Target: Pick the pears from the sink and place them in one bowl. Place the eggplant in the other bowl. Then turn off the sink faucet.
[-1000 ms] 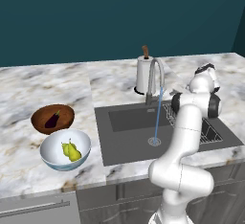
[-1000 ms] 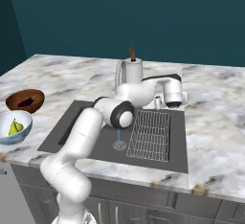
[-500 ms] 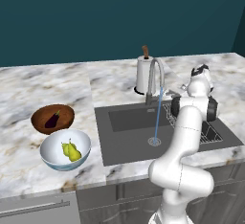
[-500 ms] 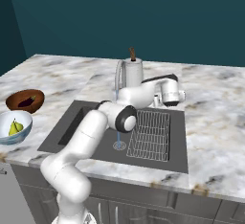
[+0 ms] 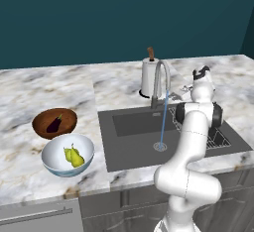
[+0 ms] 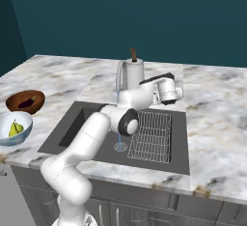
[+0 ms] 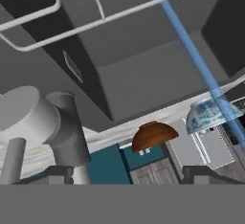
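Nearest, on the marble counter left of the basin, the round white-and-pale-blue bowl [image 5: 68, 154] holds two yellow-green pears [image 5: 73, 155]. Just behind it the shallow reddish-brown wooden bowl [image 5: 54, 123] holds the dark purple eggplant [image 5: 54, 124]. The dark grey recessed sink [image 5: 130, 142] takes a thin blue water stream [image 5: 163, 119] from the slim grey gooseneck faucet [image 5: 160, 83]. The gripper [image 5: 186, 93] sits beside the faucet base; its jaws are spread. Farthest, a white cylinder with brown top [image 5: 149, 76].
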You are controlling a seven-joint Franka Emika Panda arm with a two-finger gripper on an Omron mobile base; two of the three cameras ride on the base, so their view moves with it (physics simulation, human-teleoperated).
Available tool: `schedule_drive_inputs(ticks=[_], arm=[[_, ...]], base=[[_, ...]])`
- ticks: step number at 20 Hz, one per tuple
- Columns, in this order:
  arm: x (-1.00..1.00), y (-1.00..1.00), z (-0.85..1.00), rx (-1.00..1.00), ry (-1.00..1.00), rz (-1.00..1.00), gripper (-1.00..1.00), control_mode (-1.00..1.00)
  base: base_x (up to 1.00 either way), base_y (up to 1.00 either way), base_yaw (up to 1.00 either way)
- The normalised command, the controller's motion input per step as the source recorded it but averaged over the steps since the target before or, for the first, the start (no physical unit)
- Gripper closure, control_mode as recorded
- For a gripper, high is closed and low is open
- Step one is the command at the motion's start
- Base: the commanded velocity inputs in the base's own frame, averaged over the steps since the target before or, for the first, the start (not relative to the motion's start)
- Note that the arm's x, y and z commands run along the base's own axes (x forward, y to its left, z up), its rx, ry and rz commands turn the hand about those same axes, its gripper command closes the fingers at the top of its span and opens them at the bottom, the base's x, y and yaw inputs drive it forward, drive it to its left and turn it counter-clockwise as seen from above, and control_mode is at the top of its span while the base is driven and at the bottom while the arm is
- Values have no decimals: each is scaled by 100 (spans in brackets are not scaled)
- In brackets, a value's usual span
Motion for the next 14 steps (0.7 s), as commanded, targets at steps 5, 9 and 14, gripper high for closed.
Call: schedule_drive_inputs(ticks=[5, 9, 14], arm=[[4, -24, -28, -4, 11, -7, -100, -100], [11, -25, -17, -3, 10, -8, -100, -100], [54, -2, -3, 0, 3, -1, -100, -100]], base=[[0, 0, 0], [0, 0, 0], [0, 0, 0]])
